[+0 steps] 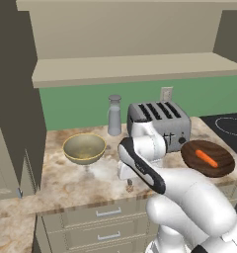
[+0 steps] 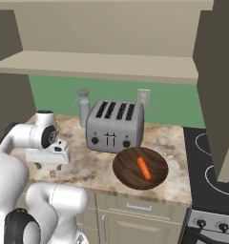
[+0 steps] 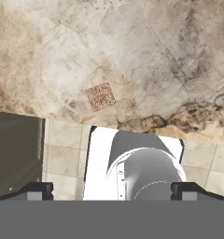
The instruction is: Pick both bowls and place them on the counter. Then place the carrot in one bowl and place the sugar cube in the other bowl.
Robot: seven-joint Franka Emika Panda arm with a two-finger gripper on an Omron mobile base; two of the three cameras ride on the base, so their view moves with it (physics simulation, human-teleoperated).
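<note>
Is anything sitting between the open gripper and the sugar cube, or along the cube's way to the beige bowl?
Nothing visible. The open gripper hangs above the sugar cube, bare counter around it. The beige bowl stands nearby with open stone between.

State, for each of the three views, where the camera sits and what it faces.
Left base view: behind-left, facing the beige bowl and toaster; white arm lower right.
Right base view: behind-right, facing the carrot in the wooden bowl; arm lower left.
Hand view: looks down on the sugar cube; open gripper.
Both base views share the toaster.
</note>
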